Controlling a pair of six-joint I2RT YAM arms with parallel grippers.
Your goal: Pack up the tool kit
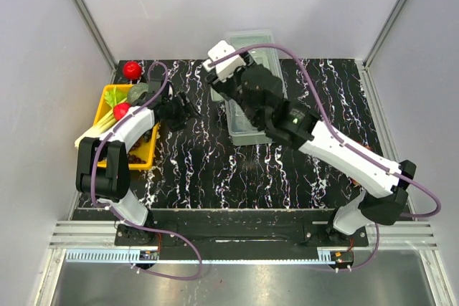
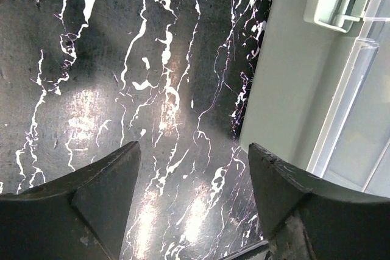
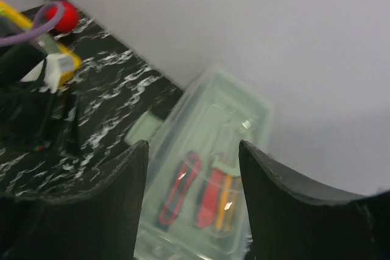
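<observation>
Clearly, the pale green toolbox (image 3: 239, 97) holds red and orange tools (image 3: 210, 196).

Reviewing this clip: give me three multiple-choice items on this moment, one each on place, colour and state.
1. In the top view, where does the yellow tray lie from the toolbox? A left; B right; C on it.
2. The round thing beyond the tray is: A blue; B red; C white.
3. The left end effector is: A shut on the tray; B open, empty; C shut on the toolbox.
Key: 1A, the tray sits at the left edge of the table; 2B, it is plainly red; 3B, its jaws stand apart, only table between.
</observation>
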